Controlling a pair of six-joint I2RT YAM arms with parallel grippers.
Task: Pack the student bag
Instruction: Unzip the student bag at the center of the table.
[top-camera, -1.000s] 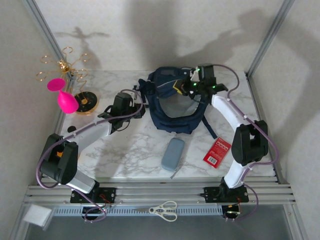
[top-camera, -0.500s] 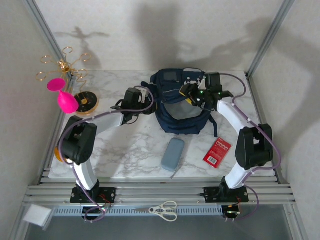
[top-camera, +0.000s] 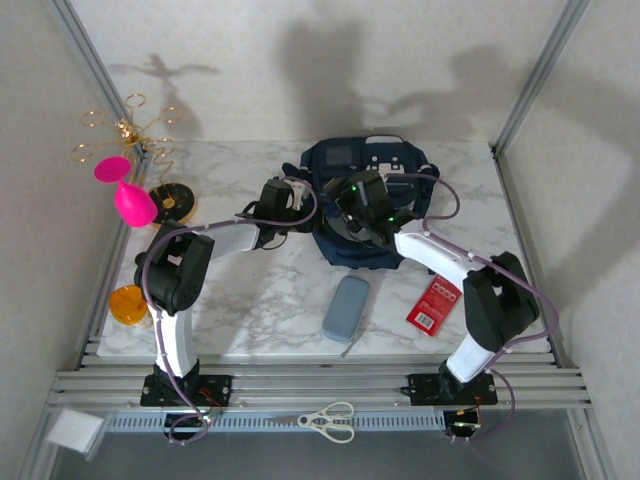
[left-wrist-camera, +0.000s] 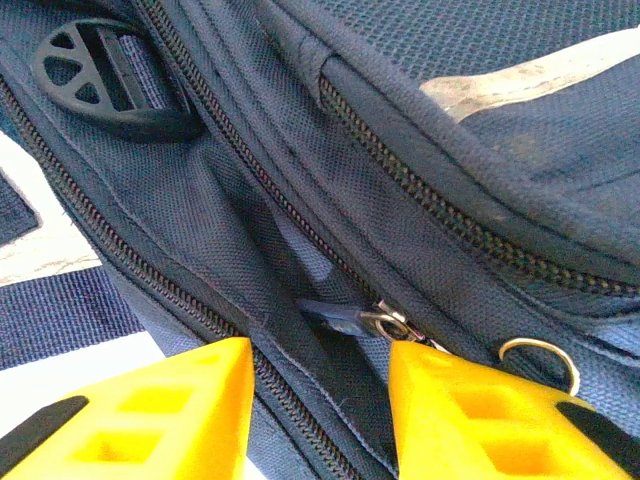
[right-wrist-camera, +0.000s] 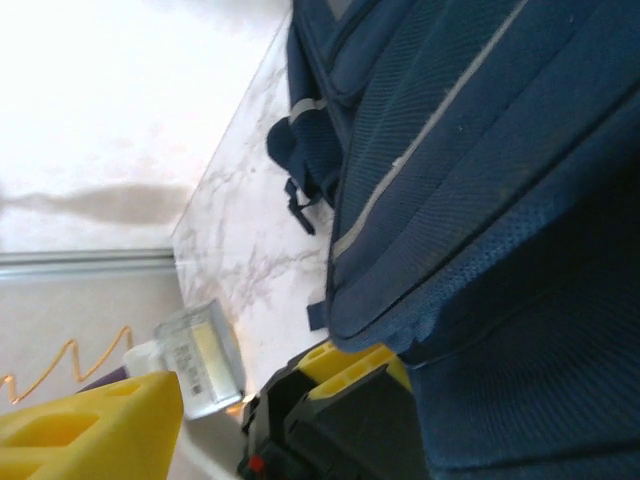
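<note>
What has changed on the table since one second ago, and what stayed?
The left pincer moved right, up to the big navy-blue fabric backpack, and now straddles its zipper seam. The right pincer moved left from the backpack's far right corner to over its middle and opened. The grey-blue pencil case, red card and white scissors stayed put.

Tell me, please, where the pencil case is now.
In the top view the pencil case lies in front of the student bag, left of the red packet.
</note>
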